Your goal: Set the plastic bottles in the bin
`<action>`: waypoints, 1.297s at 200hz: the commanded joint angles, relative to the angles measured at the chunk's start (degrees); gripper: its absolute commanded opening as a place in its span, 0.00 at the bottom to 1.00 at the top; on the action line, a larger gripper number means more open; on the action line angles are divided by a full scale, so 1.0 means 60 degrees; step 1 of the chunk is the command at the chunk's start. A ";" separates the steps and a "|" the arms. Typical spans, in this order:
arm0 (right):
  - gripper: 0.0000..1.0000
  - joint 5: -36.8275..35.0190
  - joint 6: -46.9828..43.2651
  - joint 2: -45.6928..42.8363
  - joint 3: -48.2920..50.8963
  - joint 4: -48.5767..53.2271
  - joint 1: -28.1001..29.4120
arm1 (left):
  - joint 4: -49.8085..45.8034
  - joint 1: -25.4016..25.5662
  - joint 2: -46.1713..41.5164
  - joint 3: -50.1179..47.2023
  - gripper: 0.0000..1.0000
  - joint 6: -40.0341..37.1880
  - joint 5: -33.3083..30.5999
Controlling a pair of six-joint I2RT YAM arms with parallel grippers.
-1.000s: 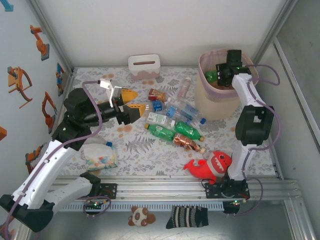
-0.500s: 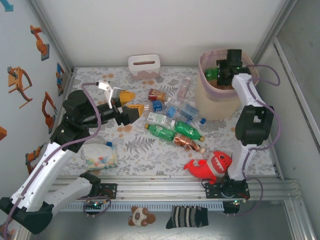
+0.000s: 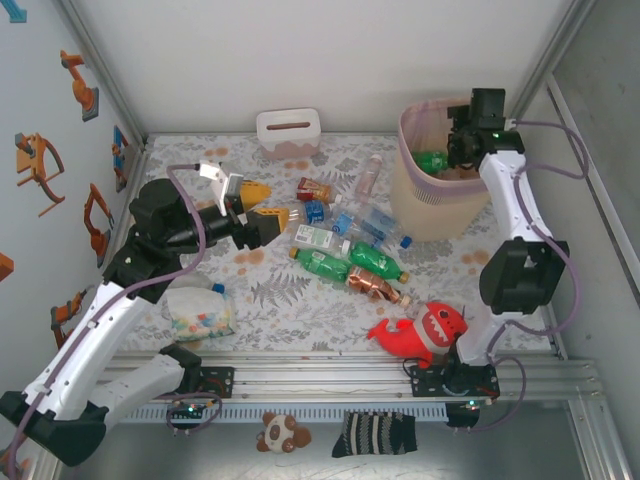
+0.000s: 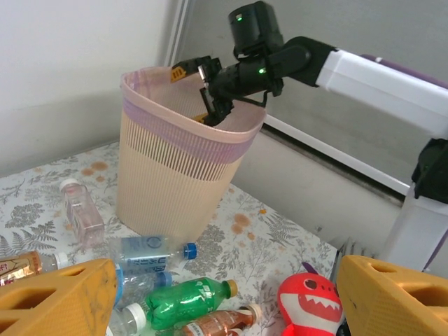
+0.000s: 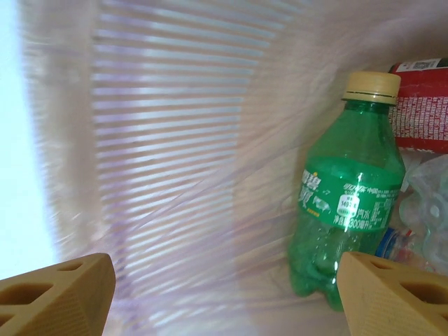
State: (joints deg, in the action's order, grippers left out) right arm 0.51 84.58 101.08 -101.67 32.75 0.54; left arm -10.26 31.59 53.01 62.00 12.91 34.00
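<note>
Near edge of the table (image 3: 290, 305): red plush shark (image 3: 425, 330) on the right, clear bag of pastel bits (image 3: 200, 312) on the left.

Mid-table: loose bottles lying flat in a cluster. There are two green bottles (image 3: 377, 260), with a copper-brown bottle (image 3: 372, 287) just beside them. A white-labelled bottle (image 3: 318, 238) and clear blue-capped bottles (image 3: 375, 225) lie behind.

At the cluster's left end the left gripper (image 3: 270, 203) hovers with jaws wide apart, nothing between them.

Further back, a pink-tinted bottle (image 4: 82, 217) with a white cap lies near the base of the bin (image 3: 420, 215). The bin stands far right, pink liner over its rim.

Over the bin mouth the right gripper (image 5: 224, 276) has its fingers spread and grips nothing. Inside, a green cream-capped bottle (image 5: 346, 203) leans on the liner wall, clear of both fingers. A red-labelled container (image 5: 420, 105) sits behind it.

Back wall: white box with a slot (image 3: 288, 132).
</note>
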 commanded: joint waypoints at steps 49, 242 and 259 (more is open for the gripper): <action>0.77 -0.0466 -0.1918 -0.1273 0.0530 0.0326 -0.0062 | 0.0422 0.0065 0.0068 -0.0299 0.82 0.0280 -0.0027; 0.59 0.5549 -1.6933 -0.4955 0.1843 0.2583 0.0563 | -0.1211 -0.0373 0.1431 0.0434 0.82 0.0078 -0.1704; 0.59 0.5274 -1.7615 -0.5071 0.1998 0.3200 0.0980 | -0.1449 -0.0690 0.1473 0.0553 0.82 -0.0005 -0.1528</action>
State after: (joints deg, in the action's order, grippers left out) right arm 31.14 -9.96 72.44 -91.00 44.91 3.70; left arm -14.96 29.58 61.71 62.41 14.57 24.88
